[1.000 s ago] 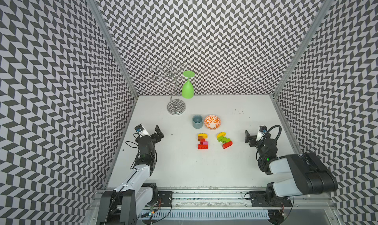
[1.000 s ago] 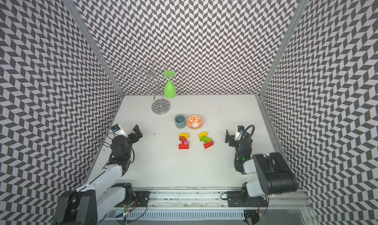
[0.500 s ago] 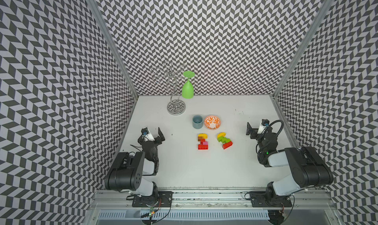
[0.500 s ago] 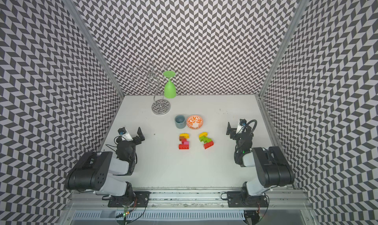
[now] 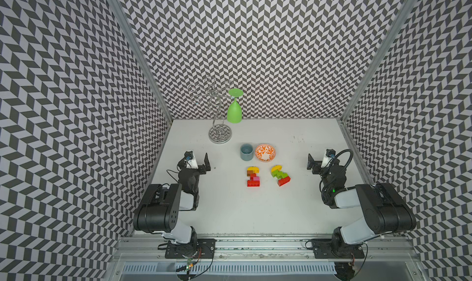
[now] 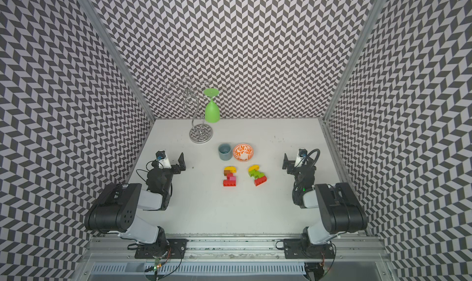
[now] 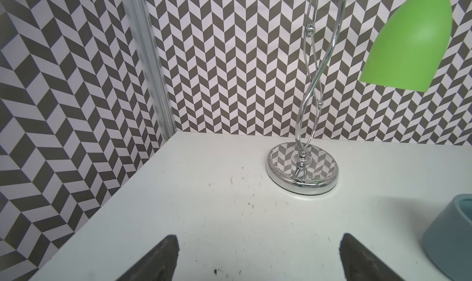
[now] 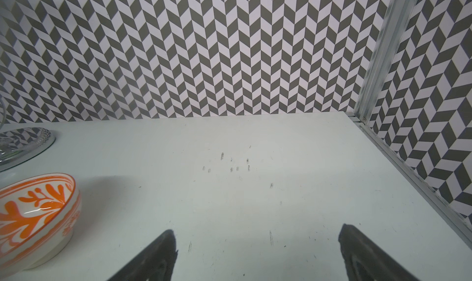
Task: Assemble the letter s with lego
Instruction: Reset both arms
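Observation:
Two joined lego pieces lie apart at the table's middle in both top views. One stacks yellow, brown, red and pink bricks point(image 5: 253, 176) point(image 6: 229, 176). The other, tilted, is yellow, lime green and red point(image 5: 280, 175) point(image 6: 257, 175). My left gripper point(image 5: 198, 161) point(image 6: 171, 161) point(image 7: 258, 241) stands open and empty, well left of them. Well to their right, my right gripper point(image 5: 319, 161) point(image 6: 293, 161) point(image 8: 256, 237) is also open and empty. Neither wrist view shows any lego.
Behind the lego stand a blue-grey cup point(image 5: 246, 152) point(image 7: 454, 238) and an orange-patterned bowl point(image 5: 265, 152) point(image 8: 35, 210). A chrome glass rack point(image 5: 220, 134) point(image 7: 302, 168) with a hanging green glass point(image 5: 234, 112) point(image 7: 408, 42) is at the back left. Patterned walls enclose three sides.
My left arm has folded back toward the front rail, its big link now raised near the base. The grippers stayed open. The lego pieces have not moved.

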`<action>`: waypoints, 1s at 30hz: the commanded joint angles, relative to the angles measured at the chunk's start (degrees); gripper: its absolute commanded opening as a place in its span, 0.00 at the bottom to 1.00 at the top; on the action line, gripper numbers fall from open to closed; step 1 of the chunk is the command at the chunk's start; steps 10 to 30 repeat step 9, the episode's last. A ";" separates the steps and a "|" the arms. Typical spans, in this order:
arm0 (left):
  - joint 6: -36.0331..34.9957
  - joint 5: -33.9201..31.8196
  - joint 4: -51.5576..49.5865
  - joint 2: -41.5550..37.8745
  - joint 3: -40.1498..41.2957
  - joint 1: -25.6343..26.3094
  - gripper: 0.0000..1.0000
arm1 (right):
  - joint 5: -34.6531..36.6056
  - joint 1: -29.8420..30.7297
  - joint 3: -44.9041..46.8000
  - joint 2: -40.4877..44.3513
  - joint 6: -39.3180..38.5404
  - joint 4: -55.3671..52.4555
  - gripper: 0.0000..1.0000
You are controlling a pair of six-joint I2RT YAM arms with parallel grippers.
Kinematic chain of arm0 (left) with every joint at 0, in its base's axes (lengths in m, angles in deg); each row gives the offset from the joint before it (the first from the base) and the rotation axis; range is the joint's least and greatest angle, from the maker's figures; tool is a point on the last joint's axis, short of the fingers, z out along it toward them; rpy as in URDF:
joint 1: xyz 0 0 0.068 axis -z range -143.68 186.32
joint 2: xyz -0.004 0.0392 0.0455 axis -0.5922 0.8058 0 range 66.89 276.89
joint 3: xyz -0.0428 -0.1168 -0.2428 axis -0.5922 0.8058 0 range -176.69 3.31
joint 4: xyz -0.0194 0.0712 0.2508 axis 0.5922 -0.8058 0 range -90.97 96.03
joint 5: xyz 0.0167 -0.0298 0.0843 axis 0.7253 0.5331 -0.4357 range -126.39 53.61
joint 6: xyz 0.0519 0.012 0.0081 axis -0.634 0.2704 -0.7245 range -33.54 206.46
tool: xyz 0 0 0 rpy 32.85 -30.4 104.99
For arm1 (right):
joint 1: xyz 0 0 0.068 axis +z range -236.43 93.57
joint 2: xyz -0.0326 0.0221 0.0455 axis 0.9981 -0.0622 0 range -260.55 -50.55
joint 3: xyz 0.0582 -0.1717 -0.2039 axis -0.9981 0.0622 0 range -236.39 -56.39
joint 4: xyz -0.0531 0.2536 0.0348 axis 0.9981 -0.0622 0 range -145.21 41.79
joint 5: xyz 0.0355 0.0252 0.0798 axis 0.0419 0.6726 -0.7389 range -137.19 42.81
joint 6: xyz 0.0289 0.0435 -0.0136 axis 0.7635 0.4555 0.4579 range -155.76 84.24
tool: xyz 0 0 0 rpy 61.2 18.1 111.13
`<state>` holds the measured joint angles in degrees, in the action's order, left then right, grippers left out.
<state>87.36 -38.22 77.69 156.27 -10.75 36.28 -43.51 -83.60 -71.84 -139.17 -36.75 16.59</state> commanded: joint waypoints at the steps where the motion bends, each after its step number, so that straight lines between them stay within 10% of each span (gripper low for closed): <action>1: -0.97 1.03 0.17 -0.11 -0.82 0.21 1.00 | 0.57 -0.20 -0.69 0.99 0.03 3.14 0.99; 30: -0.99 1.17 -0.31 -0.28 -0.91 0.10 1.00 | 0.56 -0.25 -0.65 0.94 0.03 3.15 0.99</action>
